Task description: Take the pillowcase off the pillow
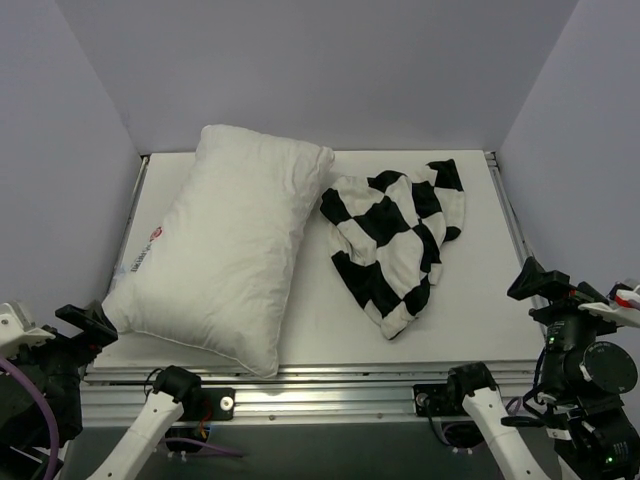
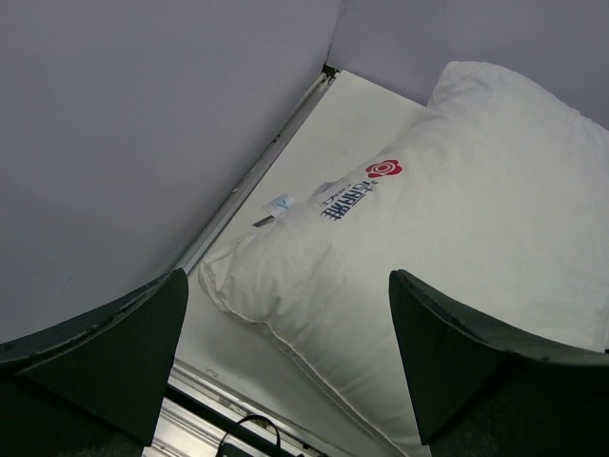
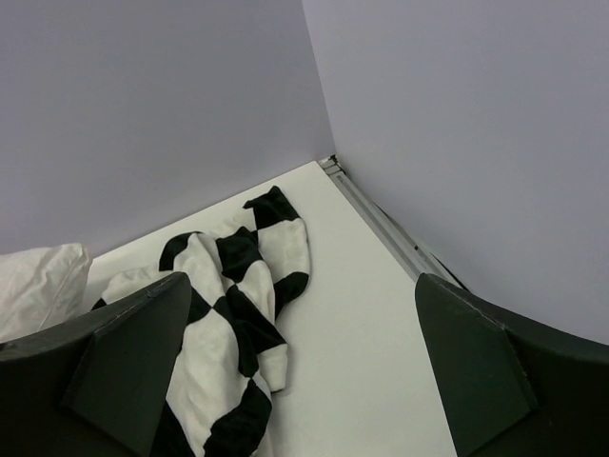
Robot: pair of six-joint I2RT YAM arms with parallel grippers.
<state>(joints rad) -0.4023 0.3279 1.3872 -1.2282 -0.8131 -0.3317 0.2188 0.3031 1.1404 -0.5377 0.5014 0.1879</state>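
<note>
The plain white pillow lies bare on the left of the table, its red-and-dark mark near its left edge; it also shows in the left wrist view. The black and white checkered pillowcase lies crumpled beside it on the right, off the pillow, and shows in the right wrist view. My left gripper is open and empty, pulled back at the near left corner above the pillow's corner. My right gripper is open and empty, pulled back at the near right, apart from the pillowcase.
Grey walls enclose the table on the left, back and right. A metal rail runs along the near edge, and another rail runs along the right wall. Bare white table lies right of the pillowcase.
</note>
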